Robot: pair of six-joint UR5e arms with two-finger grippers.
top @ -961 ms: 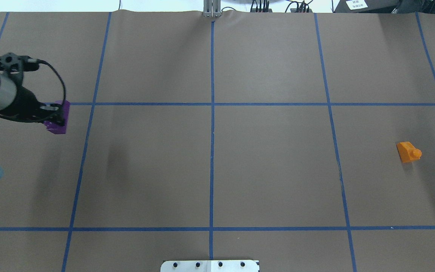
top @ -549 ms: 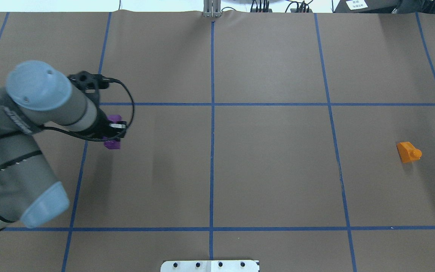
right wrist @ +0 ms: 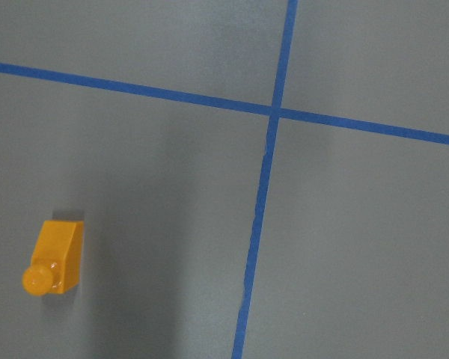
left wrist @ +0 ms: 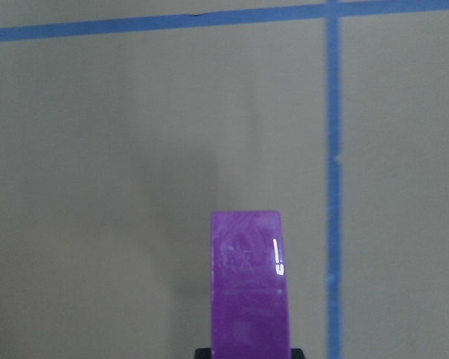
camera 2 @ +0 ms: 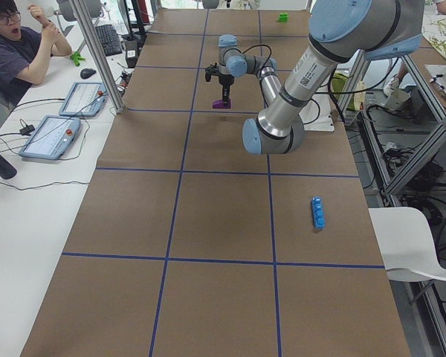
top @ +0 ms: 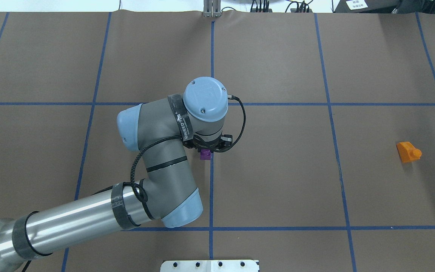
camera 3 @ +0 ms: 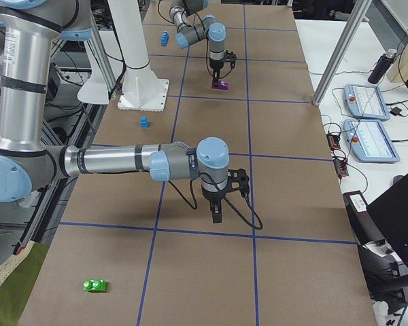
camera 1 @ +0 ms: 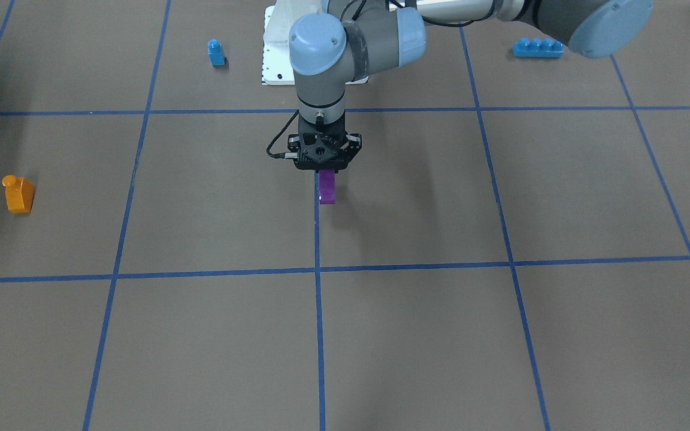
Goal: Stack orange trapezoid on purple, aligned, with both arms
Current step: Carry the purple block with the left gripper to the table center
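Here, the orange trapezoid (top: 408, 152) lies alone on the brown paper of the table (top: 278, 170), far out on the robot's right side. It is in the middle row of the grid, inside the outer blue tape line (top: 334, 151). The right wrist view shows it from above, low and to the left, with its stud towards the lower edge. The purple (camera 1: 327, 188) is well apart from it, at the table's centre. It is clamped between the fingers of the left gripper (camera 1: 324, 173), which points straight down, and is held level. The block sits just on the robot's left of the central tape line and clear of the paper. The left arm (top: 157, 166) reaches in from the lower left of the overhead view, with its wrist directly over the block. The right arm (camera 3: 115, 161) appears mainly in the exterior right view. There the right gripper (camera 3: 217, 216) points downward, and whether its fingers are parted or closed cannot be told. A blue single-stud block (camera 1: 216, 52) stands near the white base plate, and a long blue four-stud brick (camera 1: 538, 47) well away from it. A green block (camera 3: 95, 285) lies at the table's right-hand end. An operator (camera 2: 22, 52) sits beside the table.
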